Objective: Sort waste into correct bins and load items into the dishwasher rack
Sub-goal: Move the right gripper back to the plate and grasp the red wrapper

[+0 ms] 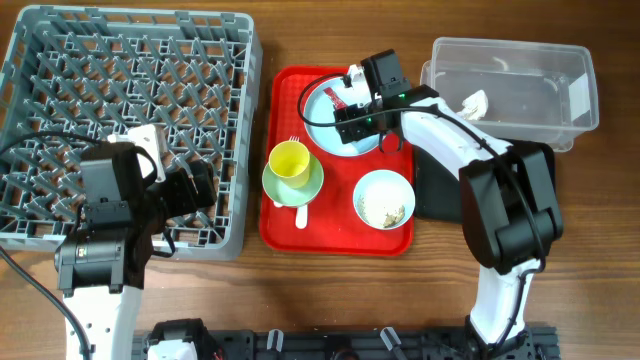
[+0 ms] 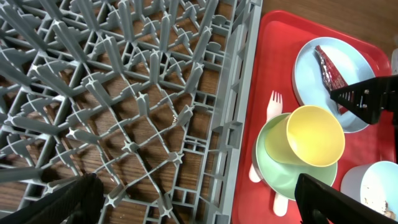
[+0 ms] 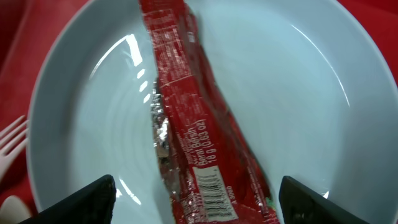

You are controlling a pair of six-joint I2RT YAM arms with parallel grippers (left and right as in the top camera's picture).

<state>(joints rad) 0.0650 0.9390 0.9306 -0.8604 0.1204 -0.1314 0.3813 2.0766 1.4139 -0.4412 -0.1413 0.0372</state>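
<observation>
A red printed wrapper (image 1: 335, 97) lies on the pale blue plate (image 1: 318, 115) at the back of the red tray. My right gripper (image 1: 348, 108) is open just above the plate. In the right wrist view its fingers (image 3: 199, 205) straddle the wrapper (image 3: 186, 112) on the plate (image 3: 298, 81). A yellow cup (image 1: 290, 160) sits in the green saucer (image 1: 312, 186). The light blue bowl (image 1: 384, 198) holds rice scraps. A white napkin (image 1: 473, 102) lies in the clear tub (image 1: 510, 80). My left gripper (image 1: 205, 185) is open and empty over the rack's (image 1: 130, 100) right front part (image 2: 199, 202).
The red tray (image 1: 335, 240) lies between the rack and the black tray (image 1: 435, 195), which my right arm partly covers. A white fork (image 1: 293, 140) and spoon (image 1: 301, 215) stick out from under the saucer. The left wrist view shows the cup (image 2: 314, 137) and the plate (image 2: 311, 62).
</observation>
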